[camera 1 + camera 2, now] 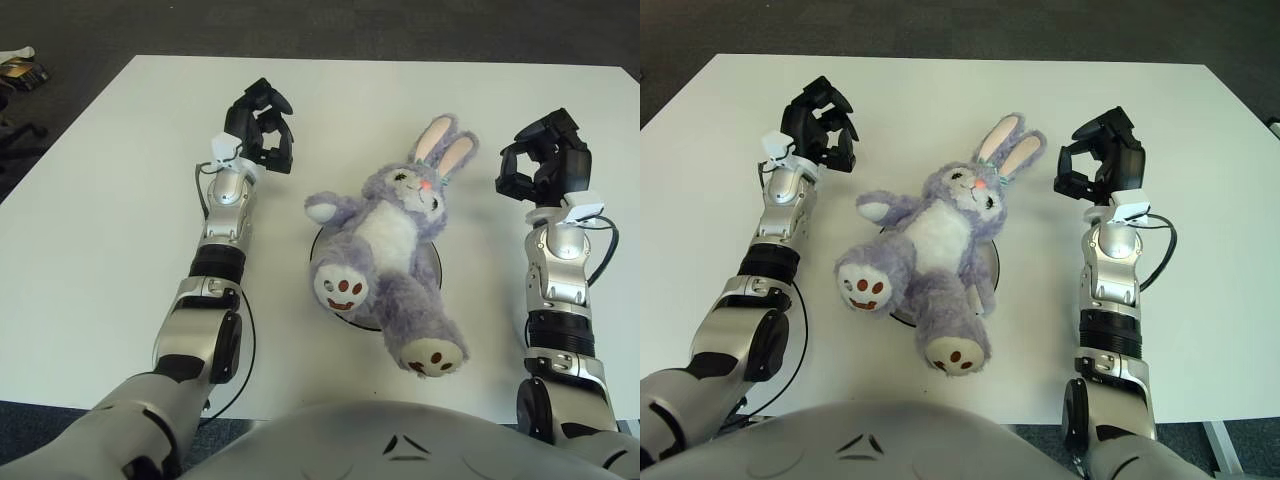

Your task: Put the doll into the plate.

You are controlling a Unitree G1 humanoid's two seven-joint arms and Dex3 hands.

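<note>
Doll (392,250) sprawls over the plate (432,262), both hands' curled fingers (268,143) empty on either side.

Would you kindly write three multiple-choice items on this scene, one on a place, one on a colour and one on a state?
1. Where does the doll lie?
A. On the plate, overhanging its rim
B. On the floor beside the table
C. In the left hand

2. What colour is most of the doll's fur?
A. Green
B. Purple
C. Orange

3. What are the two hands doing?
A. Both grip the doll
B. The right hand lifts the plate
C. Neither holds anything

Answers:
1. A: its body covers the dark-rimmed plate on the white table, with a foot past the rim.
2. B: head, arms and legs are purple, the belly white.
3. C: the left hand and the right hand show curled on either side, apart from the doll.
</note>
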